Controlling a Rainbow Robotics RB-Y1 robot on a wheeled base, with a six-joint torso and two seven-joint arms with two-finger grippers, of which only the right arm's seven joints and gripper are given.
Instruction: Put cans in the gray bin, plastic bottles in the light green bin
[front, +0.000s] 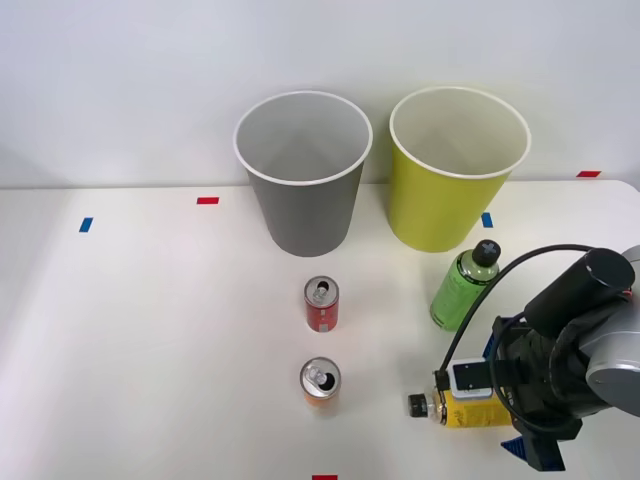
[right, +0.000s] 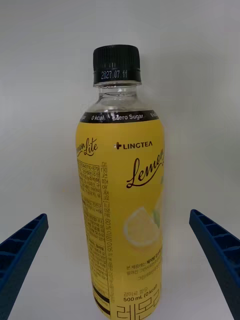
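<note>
Left to right on the surface (front: 150, 330): gray bin (front: 303, 190), red can (front: 321, 305) and orange can (front: 321, 381) upright before it, light green bin (front: 455, 185), green bottle (front: 463, 286) standing just before that, and the yellow bottle (front: 462, 408) lying on its side at the near right, cap toward the cans. Risk, as I judge it: the round yellow bottle could roll or squirt out if the fingers close off-centre, and a lift swung wide might clip the standing green bottle nearby. Right arm is low over the yellow bottle, tool (right: 120, 265) spread apart with a blue finger on either side of the body, not yet touching.
</note>
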